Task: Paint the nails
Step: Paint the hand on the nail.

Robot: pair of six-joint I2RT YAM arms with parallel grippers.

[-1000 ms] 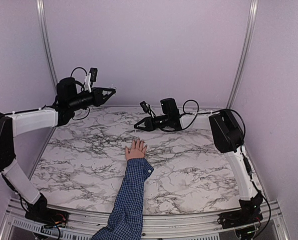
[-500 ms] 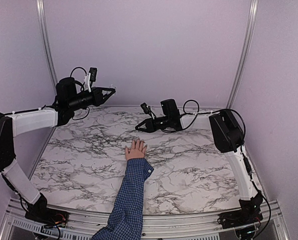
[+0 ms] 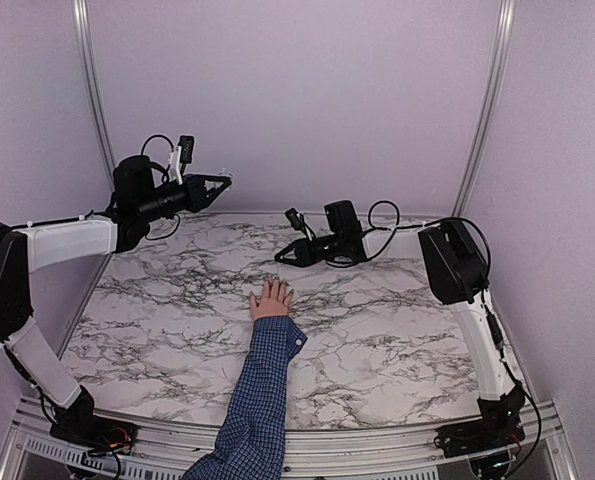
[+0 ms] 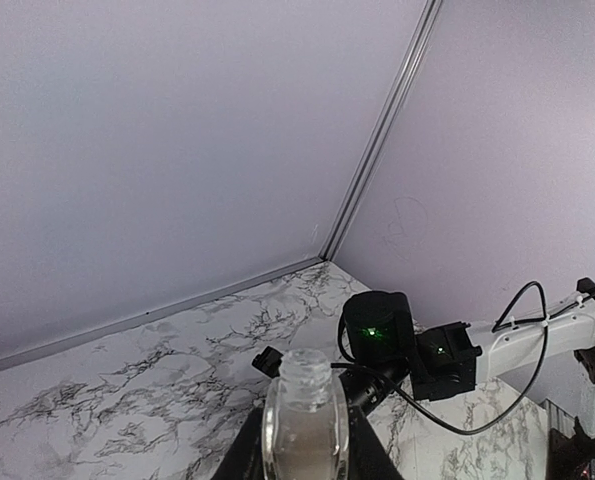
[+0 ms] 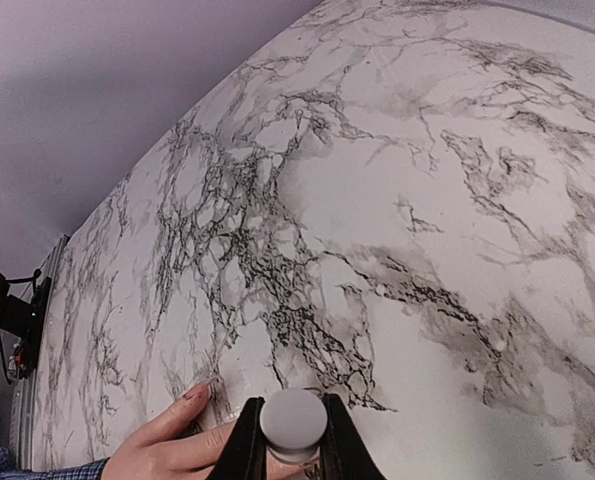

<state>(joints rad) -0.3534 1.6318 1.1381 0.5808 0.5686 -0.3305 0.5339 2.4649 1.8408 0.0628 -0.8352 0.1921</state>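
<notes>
Left tool clamped on open clear bottle held high, right tool clamped on white cap just past the hand lying flat on the desk; I'd lower slowly, line up on one of the nails, stroke lightly, keep off skin.

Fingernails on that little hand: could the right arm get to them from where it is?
Probably yes. The right gripper, shut on a white round cap, hangs just beyond the fingertips of the hand, and only bare marble table lies between them.

Soft even light, sharp focus
</notes>
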